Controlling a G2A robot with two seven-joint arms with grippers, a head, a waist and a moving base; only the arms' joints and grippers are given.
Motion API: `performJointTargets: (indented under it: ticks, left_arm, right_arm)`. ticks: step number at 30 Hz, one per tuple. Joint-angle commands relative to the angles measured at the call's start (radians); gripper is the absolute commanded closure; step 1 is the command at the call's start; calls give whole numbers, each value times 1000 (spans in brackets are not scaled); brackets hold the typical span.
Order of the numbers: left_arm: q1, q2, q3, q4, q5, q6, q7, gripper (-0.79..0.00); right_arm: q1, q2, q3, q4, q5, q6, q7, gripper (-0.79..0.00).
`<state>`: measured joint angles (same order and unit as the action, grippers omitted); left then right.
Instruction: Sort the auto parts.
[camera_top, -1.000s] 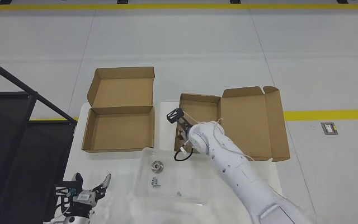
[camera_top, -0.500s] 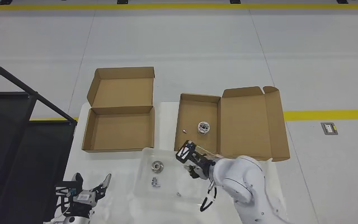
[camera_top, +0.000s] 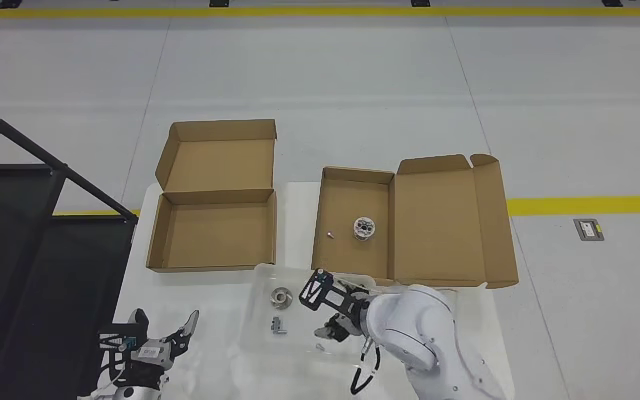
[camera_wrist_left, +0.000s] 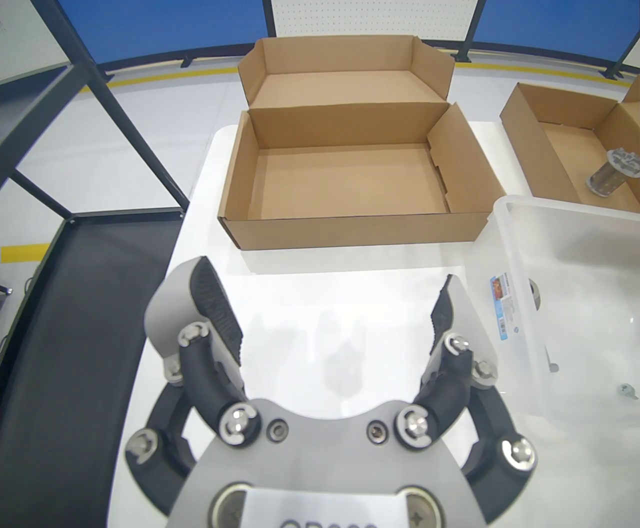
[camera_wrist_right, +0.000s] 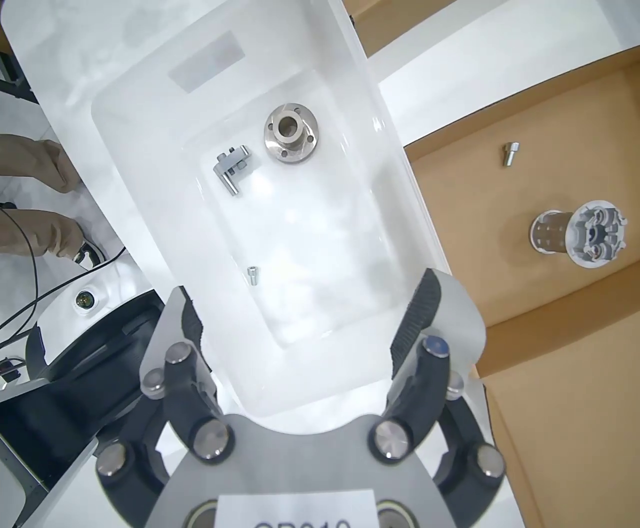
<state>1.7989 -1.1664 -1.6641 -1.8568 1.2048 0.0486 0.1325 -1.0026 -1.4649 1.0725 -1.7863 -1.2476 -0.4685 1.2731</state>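
I am finding the right gripper (camera_top: 318, 305) hovering over the clear bin (camera_top: 250, 310), fingers spread and gripping nothing. Lying in the bin are a flange (camera_top: 282, 296), a bracket (camera_top: 279, 324) just at its 6 o'clock, and a small screw (camera_top: 320, 347) toward its 4 o'clock. The right box (camera_top: 345, 205), at the bin's 1 o'clock, is holding a cylindrical part (camera_top: 364, 228) and a pin (camera_top: 330, 236). The left gripper (camera_top: 160, 335) is sitting at the bin's 9 o'clock, fingers splayed.

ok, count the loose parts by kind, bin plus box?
Flanged hub: 1, in the clear bin
Bracket: 1, in the bin
Small screws: 2, one in the bin, one in the cardboard box
Ribbed cylinder: 1, in that box
Total: 5
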Motion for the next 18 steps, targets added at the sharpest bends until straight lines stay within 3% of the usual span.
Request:
performJointTargets:
  ticks: [1, 3, 8, 10, 18]
  left_arm:
    - [0, 0, 0, 0, 0, 0, 0, -785]
    - [0, 0, 0, 0, 0, 0, 0, -785]
    - [0, 0, 0, 0, 0, 0, 0, -785]
    - [0, 0, 0, 0, 0, 0, 0, -785]
    - [0, 0, 0, 0, 0, 0, 0, -785]
  right_arm:
    - [-2, 0, -2, 1, 0, 0, -7, -785]
    - [-4, 0, -29, 25, -8, -15, -39, -785]
    - [52, -13, -96, 125, -41, 65, -68, -785]
    - [77, -20, -121, 173, -59, 108, -60, -785]
    - [149, -41, -207, 308, -14, 109, -6, -785]
